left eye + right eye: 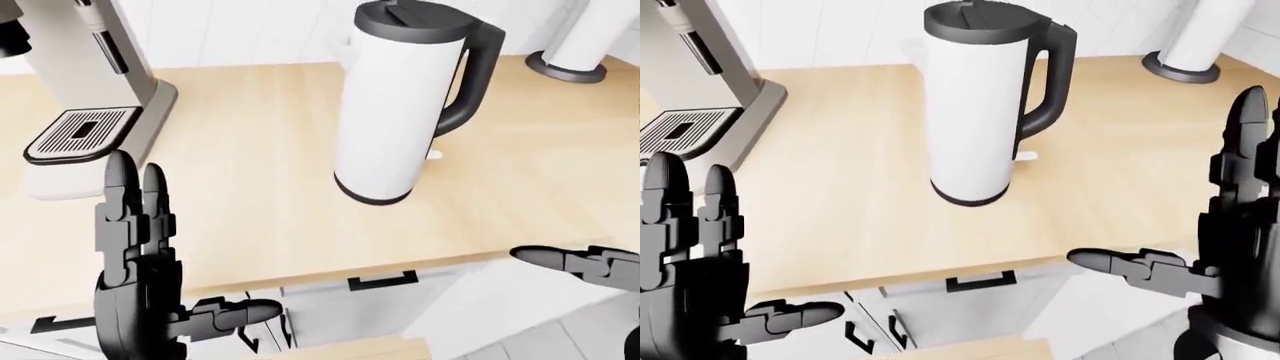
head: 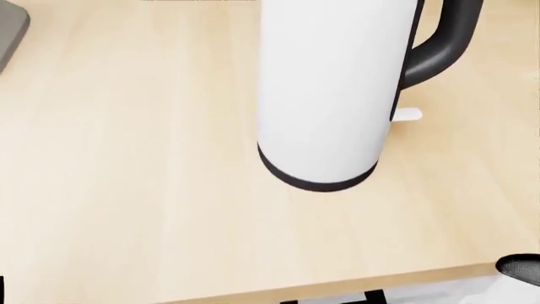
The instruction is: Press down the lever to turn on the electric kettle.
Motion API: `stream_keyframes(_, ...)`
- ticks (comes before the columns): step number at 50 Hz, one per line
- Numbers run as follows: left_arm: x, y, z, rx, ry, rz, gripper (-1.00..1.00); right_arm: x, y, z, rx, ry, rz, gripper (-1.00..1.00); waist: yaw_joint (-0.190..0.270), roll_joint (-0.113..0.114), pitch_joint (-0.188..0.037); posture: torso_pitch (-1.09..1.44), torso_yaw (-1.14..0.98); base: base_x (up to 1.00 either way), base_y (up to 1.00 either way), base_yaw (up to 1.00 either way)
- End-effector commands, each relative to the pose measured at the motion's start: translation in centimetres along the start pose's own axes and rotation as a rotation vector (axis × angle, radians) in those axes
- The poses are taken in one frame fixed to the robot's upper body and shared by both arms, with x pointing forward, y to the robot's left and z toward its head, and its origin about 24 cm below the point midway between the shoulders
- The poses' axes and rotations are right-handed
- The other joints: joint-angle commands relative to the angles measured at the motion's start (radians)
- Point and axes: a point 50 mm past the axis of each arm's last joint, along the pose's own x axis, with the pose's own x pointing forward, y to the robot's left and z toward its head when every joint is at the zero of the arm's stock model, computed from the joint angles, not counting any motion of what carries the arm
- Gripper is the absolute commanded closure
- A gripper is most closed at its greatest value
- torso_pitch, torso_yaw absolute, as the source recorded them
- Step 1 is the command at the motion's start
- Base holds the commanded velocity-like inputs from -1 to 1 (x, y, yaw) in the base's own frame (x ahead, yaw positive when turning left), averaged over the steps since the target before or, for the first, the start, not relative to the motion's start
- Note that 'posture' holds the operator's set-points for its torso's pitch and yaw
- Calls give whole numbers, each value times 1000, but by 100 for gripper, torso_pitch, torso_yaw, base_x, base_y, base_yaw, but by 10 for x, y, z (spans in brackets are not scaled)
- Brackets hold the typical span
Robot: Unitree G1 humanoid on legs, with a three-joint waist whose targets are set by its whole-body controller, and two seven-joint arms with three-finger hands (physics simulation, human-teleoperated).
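Note:
A white electric kettle [image 1: 395,112] with black lid, handle and base stands upright on the wooden counter [image 1: 250,202], right of centre in the left-eye view. Its small white lever [image 2: 408,114] sticks out at the foot of the handle, on the kettle's right side. My left hand [image 1: 760,240] is open, fingers upright, at the lower left over the counter's near edge. My right hand [image 1: 1165,180] is open, fingers up and thumb pointing left, at the lower right. Both hands are empty and well short of the kettle.
A grey coffee machine [image 1: 95,67] with a slotted drip tray [image 1: 80,131] stands at the upper left. A white roll on a dark round base [image 1: 578,45] stands at the upper right. White drawers with black handles [image 1: 381,281] sit under the counter edge.

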Motion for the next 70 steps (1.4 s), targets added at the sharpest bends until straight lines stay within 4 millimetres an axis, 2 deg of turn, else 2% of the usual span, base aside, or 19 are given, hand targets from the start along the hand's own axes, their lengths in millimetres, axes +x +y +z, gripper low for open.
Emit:
stream_keyframes(1, 3, 1, 12, 0, -68, 4, -100, 5, 0, 8, -11, -40, 14, -100, 1, -2, -6, 0, 0, 0, 0, 0)
stream_keyframes(10, 2, 1, 11, 3, -68, 4, -100, 31, -8, 22, -74, -74, 22, -100, 1, -5, 1, 0, 0, 0, 0, 0)
stream_keyframes(18, 2, 0, 11, 4, -69, 3, -100, 56, -16, 14, -105, -20, -3, -100, 3, -12, 4, 0, 0, 0, 0, 0)
stream_keyframes(25, 2, 0, 11, 4, -69, 2, -100, 90, -4, -9, -119, 46, 14, -100, 0, -12, 1, 0, 0, 0, 0, 0)
stream_keyframes(34, 2, 1, 12, 5, -69, 4, -100, 126, 20, -47, -97, 152, 47, -100, 1, -8, -5, 0, 0, 0, 0, 0)
stream_keyframes(35, 3, 0, 11, 8, -67, -1, -100, 133, 29, -77, -135, 239, 101, -100, 1, -7, -7, 0, 0, 0, 0, 0)
stream_keyframes(47, 3, 0, 11, 14, -69, -1, -100, 136, 51, -116, -143, 386, 155, -100, 8, -2, -14, 0, 0, 0, 0, 0)
stream_keyframes(53, 2, -1, 11, 15, -70, -2, -100, 136, 48, -123, -135, 404, 144, -100, 11, -3, -15, 0, 0, 0, 0, 0)
stream_keyframes(60, 2, -1, 11, 16, -71, -2, -100, 149, 49, -121, -131, 400, 137, -100, 10, -5, -14, 0, 0, 0, 0, 0)
stream_keyframes(70, 2, -1, 11, 17, -70, -3, -100, 163, 53, -135, -138, 423, 134, -100, 11, -8, -12, 0, 0, 0, 0, 0)
